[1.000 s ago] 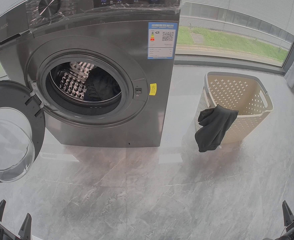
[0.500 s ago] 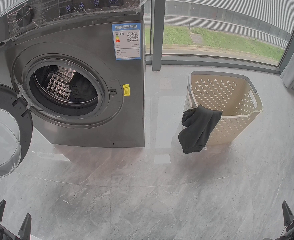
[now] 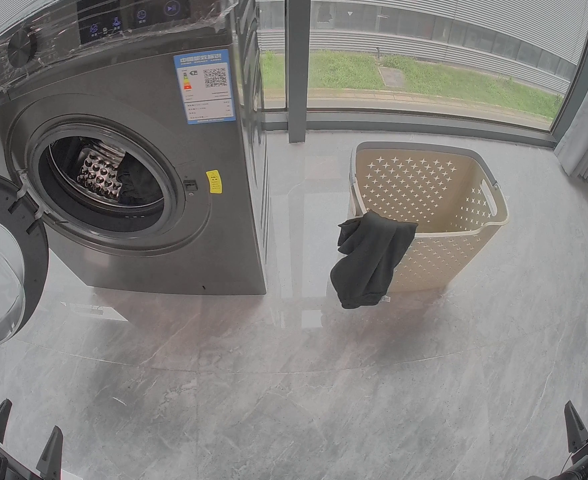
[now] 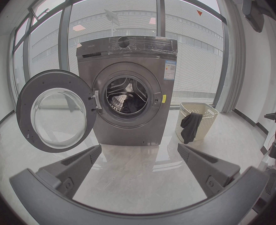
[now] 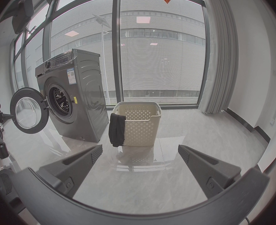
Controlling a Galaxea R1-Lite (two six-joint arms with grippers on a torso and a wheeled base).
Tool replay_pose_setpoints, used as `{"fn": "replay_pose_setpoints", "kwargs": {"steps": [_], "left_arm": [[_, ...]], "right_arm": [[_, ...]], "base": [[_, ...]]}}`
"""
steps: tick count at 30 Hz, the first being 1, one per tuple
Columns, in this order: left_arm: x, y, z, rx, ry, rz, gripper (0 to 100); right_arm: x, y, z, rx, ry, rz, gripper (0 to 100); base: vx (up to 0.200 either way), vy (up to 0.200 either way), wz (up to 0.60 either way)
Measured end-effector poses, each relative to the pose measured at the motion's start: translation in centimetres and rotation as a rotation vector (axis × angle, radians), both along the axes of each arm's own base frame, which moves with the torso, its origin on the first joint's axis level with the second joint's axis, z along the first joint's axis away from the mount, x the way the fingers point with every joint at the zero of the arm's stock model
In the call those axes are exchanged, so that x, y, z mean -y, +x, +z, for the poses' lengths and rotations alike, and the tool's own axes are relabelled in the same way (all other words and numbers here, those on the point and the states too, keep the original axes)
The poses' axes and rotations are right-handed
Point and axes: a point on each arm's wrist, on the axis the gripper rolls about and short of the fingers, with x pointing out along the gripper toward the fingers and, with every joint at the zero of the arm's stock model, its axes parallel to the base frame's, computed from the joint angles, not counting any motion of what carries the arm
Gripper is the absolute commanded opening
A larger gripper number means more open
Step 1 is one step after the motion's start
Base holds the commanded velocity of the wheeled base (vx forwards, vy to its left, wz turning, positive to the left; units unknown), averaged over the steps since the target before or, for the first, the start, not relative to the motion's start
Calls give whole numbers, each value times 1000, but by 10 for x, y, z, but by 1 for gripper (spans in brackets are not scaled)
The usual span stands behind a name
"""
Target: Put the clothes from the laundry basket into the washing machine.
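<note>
Now left pincer (image 3: 29,419) and right pincer (image 3: 587,395) sit open, empty, at the bottom corners; one garment (image 3: 367,265) drapes the basket (image 3: 444,261) rim centre-right, easy to grab; washer (image 3: 231,235) upper left gapes ready.

The big grey metal washing machine (image 3: 227,235) stands on the floor, its round glass door (image 3: 4,261) swung wide open. A dark piece of clothing (image 3: 137,185) lies inside the drum. Near the machine (to its right) stands an upright cream plastic laundry basket (image 3: 444,258) with star-shaped holes. A black piece of clothing (image 3: 369,258) hangs over its front rim.
</note>
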Motion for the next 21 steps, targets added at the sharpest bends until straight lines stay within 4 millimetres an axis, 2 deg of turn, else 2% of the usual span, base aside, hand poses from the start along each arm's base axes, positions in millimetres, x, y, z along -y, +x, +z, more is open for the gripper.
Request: {"fn": "replay_pose_setpoints", "kwargs": {"steps": [7, 13, 21], "left_arm": [[0, 0, 0, 0, 2, 0, 100], [0, 0, 0, 0, 1, -2, 100], [0, 0, 0, -1, 1, 0, 100]], "right_arm": [[0, 0, 0, 0, 0, 0, 100], [0, 0, 0, 0, 0, -1, 100], [0, 0, 0, -1, 0, 0, 100]], "base": [[0, 0, 0], [0, -200, 0], [0, 0, 0]]}}
